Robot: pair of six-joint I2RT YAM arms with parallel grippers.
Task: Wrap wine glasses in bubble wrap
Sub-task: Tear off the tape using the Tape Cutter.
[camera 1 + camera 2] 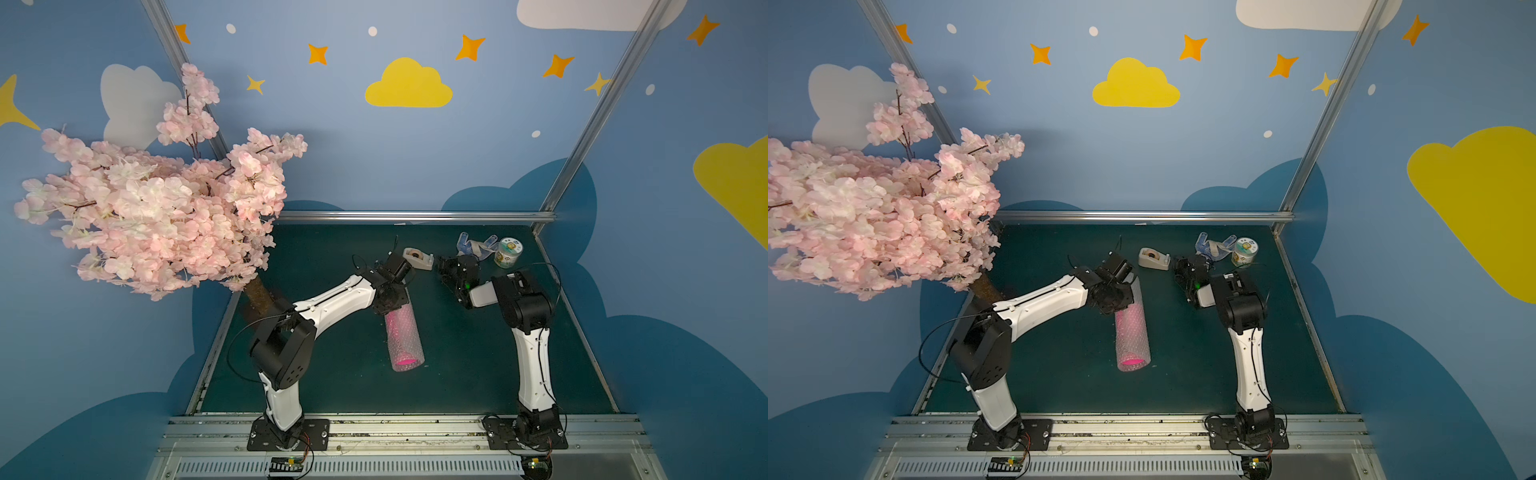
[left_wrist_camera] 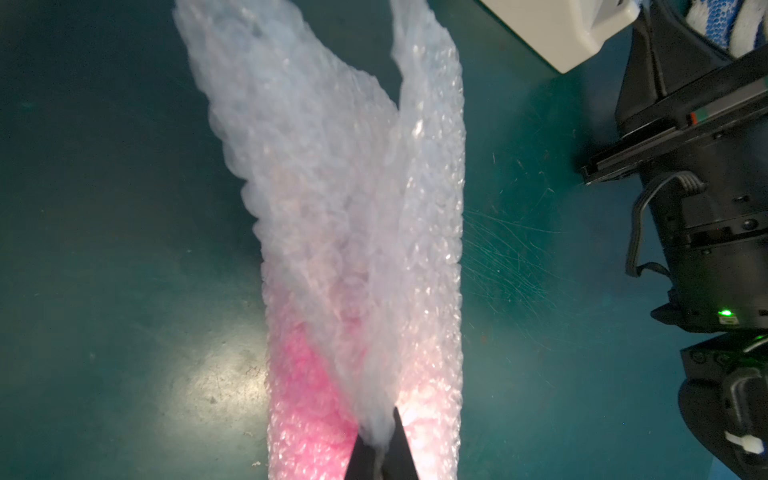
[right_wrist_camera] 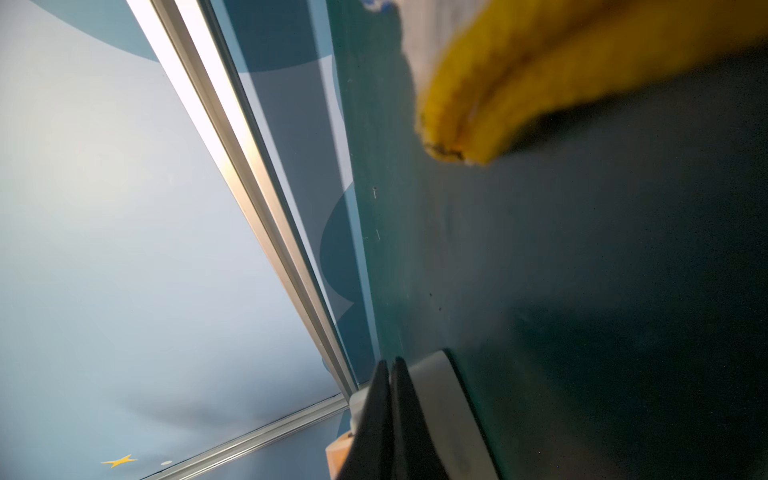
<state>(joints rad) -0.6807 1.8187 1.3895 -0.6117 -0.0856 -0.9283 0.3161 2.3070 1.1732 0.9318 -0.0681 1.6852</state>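
Pinching bubble wrap (image 2: 332,187) rolled around the pink goblet (image 1: 405,362), left gripper (image 2: 380,442) is clamped; right gripper (image 3: 390,374) sits fully closed beside the tape dispenser (image 1: 417,257)

A hot-pink goblet (image 1: 405,362) glowed through translucent whitish bubble wrap (image 1: 402,328), dimpled all over with small round bubbles (the pink strongest at the open end). The table (image 1: 332,374) was dark green. The tape dispenser (image 1: 417,258) was beige, the printed can (image 1: 508,252) green and white, the glove (image 1: 473,245) white dotted with blue. Pale pink blossoms (image 1: 158,216) showed against a blue wall (image 1: 374,158) painted with yellow and white clouds and orange stars. The left arm (image 1: 332,305) and right arm (image 1: 534,374) were white with black joints.
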